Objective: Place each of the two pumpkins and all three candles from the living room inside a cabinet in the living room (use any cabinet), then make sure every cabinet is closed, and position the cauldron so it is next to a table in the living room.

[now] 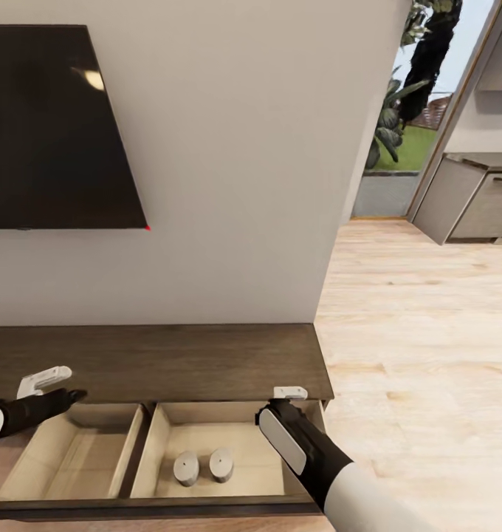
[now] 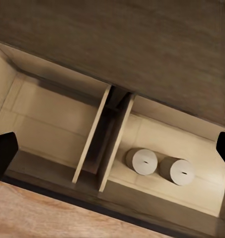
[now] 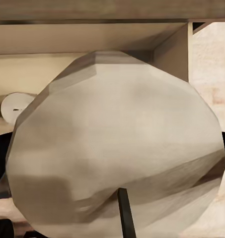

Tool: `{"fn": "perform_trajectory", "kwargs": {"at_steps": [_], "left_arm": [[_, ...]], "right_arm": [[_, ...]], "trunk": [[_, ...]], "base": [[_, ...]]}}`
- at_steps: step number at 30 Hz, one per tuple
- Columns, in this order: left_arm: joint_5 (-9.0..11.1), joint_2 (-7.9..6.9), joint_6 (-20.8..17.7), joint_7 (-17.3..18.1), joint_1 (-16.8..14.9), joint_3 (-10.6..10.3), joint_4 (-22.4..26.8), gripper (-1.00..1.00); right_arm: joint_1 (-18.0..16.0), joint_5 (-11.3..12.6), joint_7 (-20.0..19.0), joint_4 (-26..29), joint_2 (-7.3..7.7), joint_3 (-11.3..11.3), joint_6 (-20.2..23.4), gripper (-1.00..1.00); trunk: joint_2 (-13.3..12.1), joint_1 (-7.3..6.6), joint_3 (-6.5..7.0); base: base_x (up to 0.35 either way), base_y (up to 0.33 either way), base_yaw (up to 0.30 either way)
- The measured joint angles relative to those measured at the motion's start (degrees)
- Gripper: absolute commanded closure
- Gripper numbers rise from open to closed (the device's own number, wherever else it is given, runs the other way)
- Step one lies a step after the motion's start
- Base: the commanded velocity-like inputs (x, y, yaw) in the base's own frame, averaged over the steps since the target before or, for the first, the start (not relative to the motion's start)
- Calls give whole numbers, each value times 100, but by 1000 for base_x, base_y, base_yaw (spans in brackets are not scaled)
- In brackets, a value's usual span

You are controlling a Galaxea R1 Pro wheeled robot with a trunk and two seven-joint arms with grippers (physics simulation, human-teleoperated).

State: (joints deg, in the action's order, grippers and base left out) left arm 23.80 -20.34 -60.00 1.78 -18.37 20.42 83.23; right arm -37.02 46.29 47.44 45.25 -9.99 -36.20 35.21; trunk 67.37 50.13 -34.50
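Note:
The long dark brown cabinet point(image 1: 170, 362) stands against the wall with two beige-lined drawers pulled out. Two off-white candles point(image 1: 186, 468) point(image 1: 221, 464) lie in the right drawer point(image 1: 243, 436); the left wrist view shows them as candles point(image 2: 142, 161) point(image 2: 178, 171) beside the divider. My right gripper point(image 1: 289, 395) hangs over that drawer's back right corner, shut on the grey candle point(image 3: 117, 144), whose wick point(image 3: 124, 213) faces the camera. My left gripper point(image 1: 48, 383) is open over the back edge of the bare left drawer point(image 1: 66, 451). Pumpkins, cauldron and table are out of view.
A black TV point(image 1: 52, 125) hangs on the wall above the cabinet. Pale wood floor point(image 1: 428, 332) stretches to the right toward grey kitchen cupboards point(image 1: 472, 196) and a glass opening with plants point(image 1: 406, 111).

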Motion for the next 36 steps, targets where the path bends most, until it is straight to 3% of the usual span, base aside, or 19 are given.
{"fn": "perform_trajectory", "kwargs": {"at_steps": [4,7,17,25,36], "left_arm": [[525,-301,0,2,15,-30,-3,-100],[650,-432,0,4,22,-55,-7,-100],[695,-719,0,6,38,-57,-10,-100],[696,-797,0,6,40,-31,-43,-100],[712,-797,0,6,40,-54,-37,-100]], "right_arm": [[-236,3,-7,-533,2,140,-28,100],[-343,16,-12,-676,0,183,-58,100],[-573,243,-87,-890,0,210,-63,100],[-578,249,-97,-1011,0,210,-122,100],[-578,251,-99,-1044,-1,210,-134,100]], "trunk": [[160,88,-72],[281,154,-125],[682,373,-305],[1003,549,-449],[1444,791,-646]], "base": [[0,0,0],[0,0,0],[0,0,0],[0,0,0],[0,0,0]]}}
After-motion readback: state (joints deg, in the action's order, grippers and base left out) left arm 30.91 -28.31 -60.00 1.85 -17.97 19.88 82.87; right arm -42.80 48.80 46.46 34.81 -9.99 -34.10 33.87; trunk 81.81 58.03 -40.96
